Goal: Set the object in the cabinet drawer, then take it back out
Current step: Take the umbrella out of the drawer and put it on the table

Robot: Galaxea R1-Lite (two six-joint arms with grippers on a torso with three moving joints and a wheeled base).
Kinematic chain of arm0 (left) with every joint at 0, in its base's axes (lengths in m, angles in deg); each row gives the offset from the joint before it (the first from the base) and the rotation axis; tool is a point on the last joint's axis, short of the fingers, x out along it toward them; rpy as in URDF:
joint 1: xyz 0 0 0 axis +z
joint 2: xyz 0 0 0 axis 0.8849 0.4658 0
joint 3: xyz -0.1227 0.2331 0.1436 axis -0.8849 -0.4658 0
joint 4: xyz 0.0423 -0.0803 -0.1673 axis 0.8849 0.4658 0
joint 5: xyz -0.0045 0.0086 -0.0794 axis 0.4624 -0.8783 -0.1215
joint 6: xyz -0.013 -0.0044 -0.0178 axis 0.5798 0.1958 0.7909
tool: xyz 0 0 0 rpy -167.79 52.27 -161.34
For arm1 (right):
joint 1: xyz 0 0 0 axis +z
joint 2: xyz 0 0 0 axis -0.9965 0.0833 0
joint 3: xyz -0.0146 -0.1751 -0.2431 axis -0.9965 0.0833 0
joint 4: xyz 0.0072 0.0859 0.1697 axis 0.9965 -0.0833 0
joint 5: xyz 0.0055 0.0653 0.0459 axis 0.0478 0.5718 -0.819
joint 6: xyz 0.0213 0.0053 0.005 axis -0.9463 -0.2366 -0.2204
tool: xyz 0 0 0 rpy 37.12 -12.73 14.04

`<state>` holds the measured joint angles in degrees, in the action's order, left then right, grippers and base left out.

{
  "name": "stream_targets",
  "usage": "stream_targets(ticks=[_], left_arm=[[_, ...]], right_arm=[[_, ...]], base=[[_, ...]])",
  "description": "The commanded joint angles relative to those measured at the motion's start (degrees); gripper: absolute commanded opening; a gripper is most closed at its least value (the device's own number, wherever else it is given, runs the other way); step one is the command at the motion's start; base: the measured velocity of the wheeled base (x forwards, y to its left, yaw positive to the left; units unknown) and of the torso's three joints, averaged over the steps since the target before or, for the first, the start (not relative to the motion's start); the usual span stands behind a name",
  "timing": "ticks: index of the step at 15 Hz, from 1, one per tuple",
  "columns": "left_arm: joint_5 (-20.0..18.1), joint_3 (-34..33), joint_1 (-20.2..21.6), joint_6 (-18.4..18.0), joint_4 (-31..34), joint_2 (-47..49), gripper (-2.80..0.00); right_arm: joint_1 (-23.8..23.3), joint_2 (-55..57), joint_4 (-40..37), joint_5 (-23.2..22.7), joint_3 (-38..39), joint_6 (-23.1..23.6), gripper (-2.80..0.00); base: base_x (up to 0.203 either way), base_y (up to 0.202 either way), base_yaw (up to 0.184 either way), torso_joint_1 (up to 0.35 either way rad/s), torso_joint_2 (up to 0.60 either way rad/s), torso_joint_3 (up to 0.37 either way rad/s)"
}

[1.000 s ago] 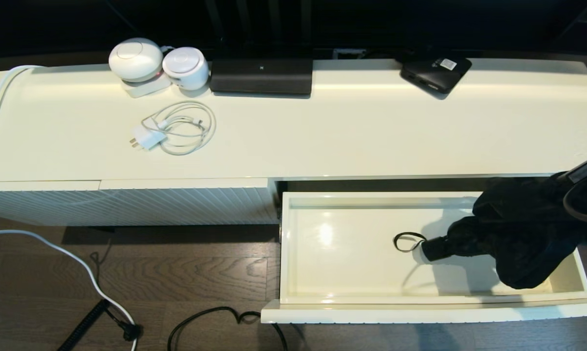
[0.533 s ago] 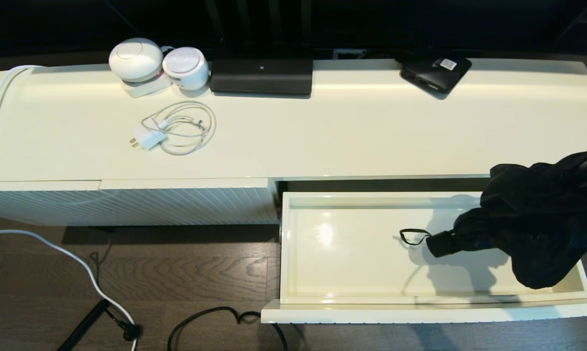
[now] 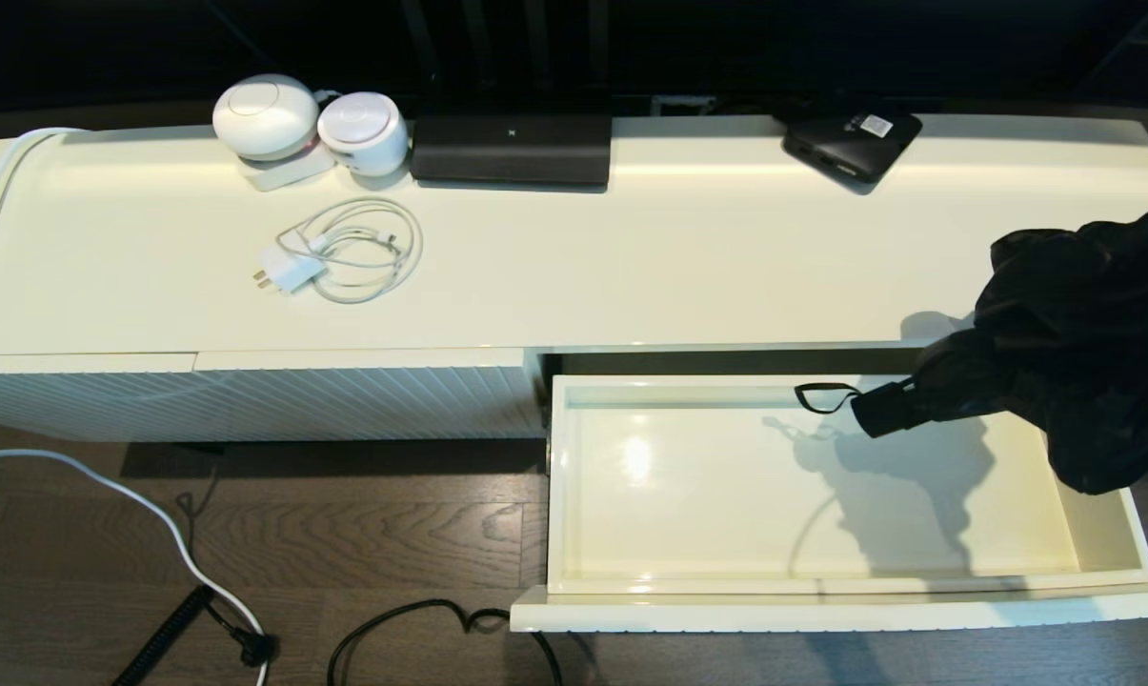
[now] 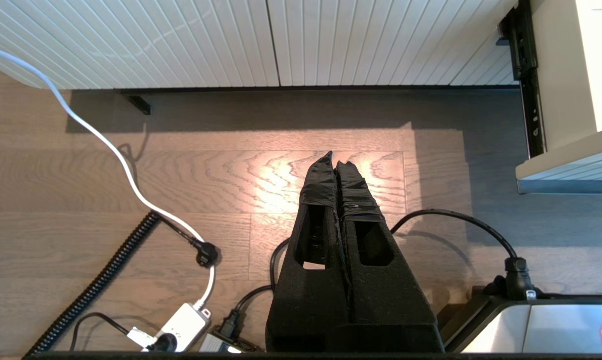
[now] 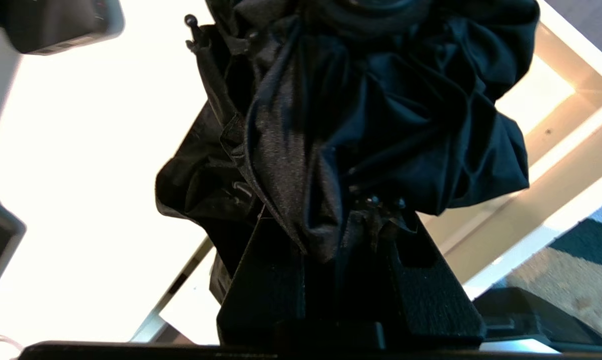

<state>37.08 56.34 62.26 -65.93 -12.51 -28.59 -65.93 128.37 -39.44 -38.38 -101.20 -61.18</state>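
The right claw (image 5: 348, 235), clenched on the black umbrella (image 3: 1059, 353), holds it clear above the open drawer (image 3: 574, 476), likely for removal; the left claw (image 4: 338, 162) hangs shut over the floor.

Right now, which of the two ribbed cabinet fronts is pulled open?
The cabinet drawer on the right stands pulled open, its glossy inside showing; the ribbed panel left of it stays flush.

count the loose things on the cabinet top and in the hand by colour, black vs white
black: 3 – flat device, labelled box, umbrella held in the right hand
white: 3 – two round devices, charger with cable
total: 6
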Motion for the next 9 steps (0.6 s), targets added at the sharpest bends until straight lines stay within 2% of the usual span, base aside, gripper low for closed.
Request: stream_targets(ticks=[1,6,9], left_arm=[[0.01,0.04,0.06,0.03,-0.02,0.0,-2.8],[0.01,0.04,0.06,0.03,-0.02,0.0,-2.8],[0.01,0.04,-0.01,0.03,-0.02,0.0,-2.8]], right_arm=[[-0.07,1.73,-0.21,0.24,-4.62,0.1,-2.8],[-1.03,7.45,-0.36,-0.37,-16.31,1.52,-2.8],[-4.09,10.68,-0.29,-1.72,-18.63,1.35,-2.8]], base=[[0.0,0.0,0.0,0.0,0.0,0.0],[0.0,0.0,0.0,0.0,0.0,0.0],[0.0,0.0,0.0,0.0,0.0,0.0]])
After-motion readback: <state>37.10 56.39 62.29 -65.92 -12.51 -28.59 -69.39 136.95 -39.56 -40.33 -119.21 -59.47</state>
